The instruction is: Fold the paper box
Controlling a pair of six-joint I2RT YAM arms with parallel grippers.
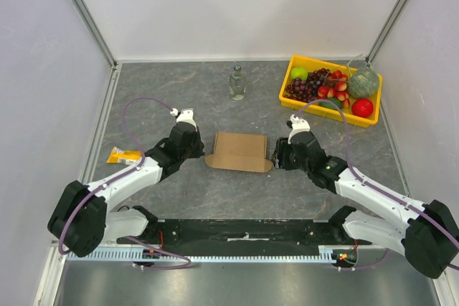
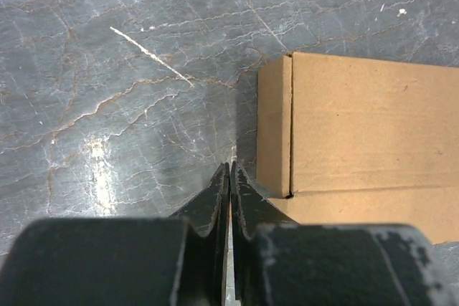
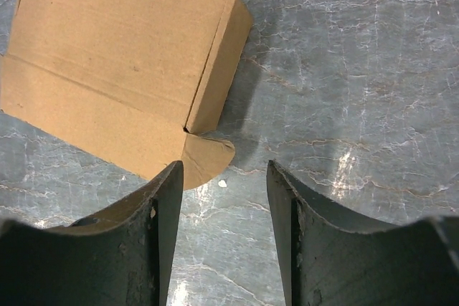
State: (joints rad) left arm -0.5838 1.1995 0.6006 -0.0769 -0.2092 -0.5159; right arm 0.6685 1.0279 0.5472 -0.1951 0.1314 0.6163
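The paper box (image 1: 239,151) is brown corrugated cardboard, lying flat-topped on the grey table between both arms, with rounded tabs sticking out at its near corners. My left gripper (image 1: 201,150) sits just left of the box, shut and empty; in the left wrist view its fingertips (image 2: 230,168) close together beside the box's left end (image 2: 344,134). My right gripper (image 1: 276,154) sits just right of the box, open and empty; in the right wrist view its fingers (image 3: 168,198) frame bare table beside the box's rounded tab (image 3: 208,157).
A yellow fruit tray (image 1: 295,93) holds grapes, apples and a melon at the back right. A clear glass bottle (image 1: 237,82) stands behind the box. A small yellow packet (image 1: 125,155) lies at the left. White walls enclose the table.
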